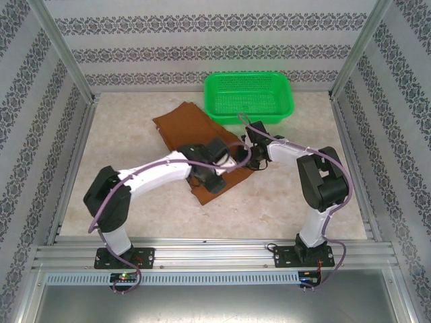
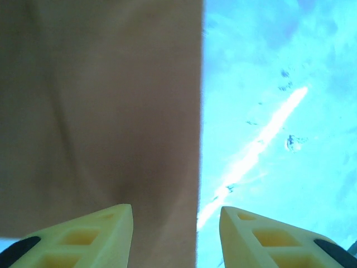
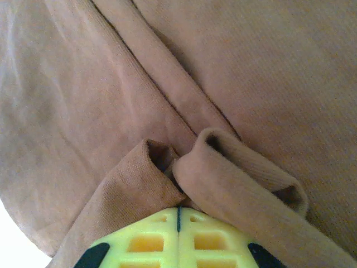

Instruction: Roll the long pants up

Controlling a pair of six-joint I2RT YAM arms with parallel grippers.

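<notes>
pants (image 1: 190, 126): rust-brown, flat
left gripper (image 1: 209, 180): over pants' near end
right gripper (image 1: 252, 145): at pants' right edge
basket (image 1: 250, 96): green, just behind pants

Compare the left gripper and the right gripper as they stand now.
The left gripper is open, its fingers well apart; the right gripper is shut, its fingers pressed together. The left gripper holds nothing and straddles the straight edge of the long pants, with bare table beside it; the right gripper seems to pinch a bunched fold of the fabric. Both have yellow fingers and sit low over the garment.
</notes>
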